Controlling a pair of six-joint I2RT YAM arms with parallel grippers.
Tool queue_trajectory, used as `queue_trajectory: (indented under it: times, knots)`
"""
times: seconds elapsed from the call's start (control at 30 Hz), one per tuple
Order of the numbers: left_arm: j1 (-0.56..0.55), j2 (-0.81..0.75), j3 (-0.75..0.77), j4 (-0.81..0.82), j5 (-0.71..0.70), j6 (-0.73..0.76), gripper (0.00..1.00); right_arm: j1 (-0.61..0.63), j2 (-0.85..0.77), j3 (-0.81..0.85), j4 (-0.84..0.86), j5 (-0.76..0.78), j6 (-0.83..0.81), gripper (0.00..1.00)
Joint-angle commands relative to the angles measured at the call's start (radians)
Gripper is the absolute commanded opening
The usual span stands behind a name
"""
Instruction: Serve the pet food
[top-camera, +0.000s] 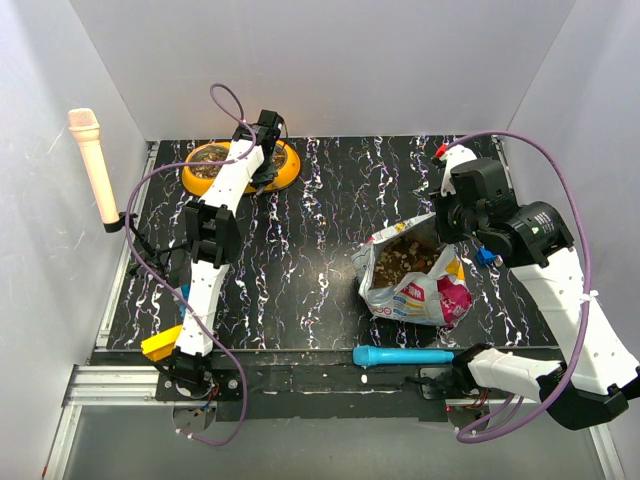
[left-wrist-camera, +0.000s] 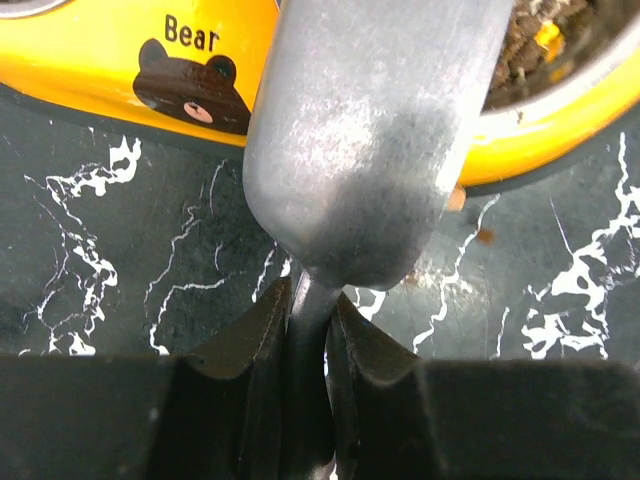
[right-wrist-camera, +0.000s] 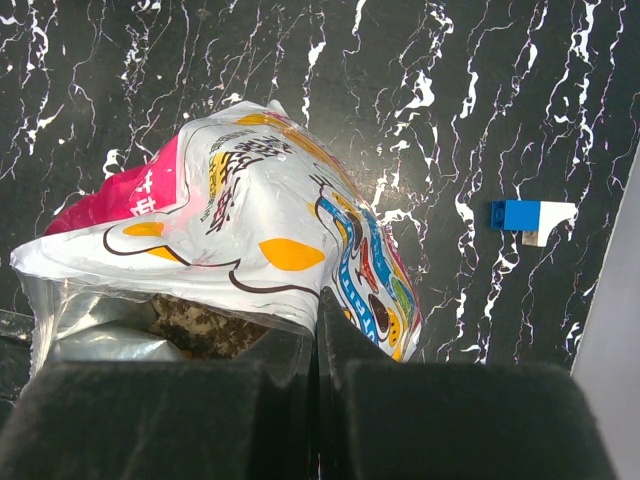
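My left gripper (left-wrist-camera: 312, 318) is shut on the thin handle of the grey metal scoop (left-wrist-camera: 370, 140), which reaches over the orange double bowl (left-wrist-camera: 90, 60) at the table's far left. Pet food (left-wrist-camera: 535, 40) lies in the bowl's steel cup under the scoop's tip. More pet food (top-camera: 405, 262) fills the open printed pouch (top-camera: 420, 290) at right centre. My right gripper (right-wrist-camera: 318, 305) is shut on the pouch's top rim (right-wrist-camera: 250, 220) and holds it open.
A blue cylinder tool (top-camera: 402, 355) lies along the front edge. A small blue-and-white block (right-wrist-camera: 530, 217) sits right of the pouch. A peach cylinder (top-camera: 95, 165) is clipped to the left wall. A stray kibble (left-wrist-camera: 486, 236) lies on the mat by the bowl.
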Motion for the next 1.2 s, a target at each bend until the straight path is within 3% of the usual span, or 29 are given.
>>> queue_trajectory:
  times: [0.0,1.17]
  knots:
    - [0.009,-0.004,0.001,0.020,-0.067,0.009,0.00,-0.001,-0.047,0.045,0.207,0.036,0.005,0.01]
    - [-0.040,-0.004,0.021,0.014,-0.271,0.062,0.00,0.000,-0.035,0.059,0.194,0.024,0.014,0.01]
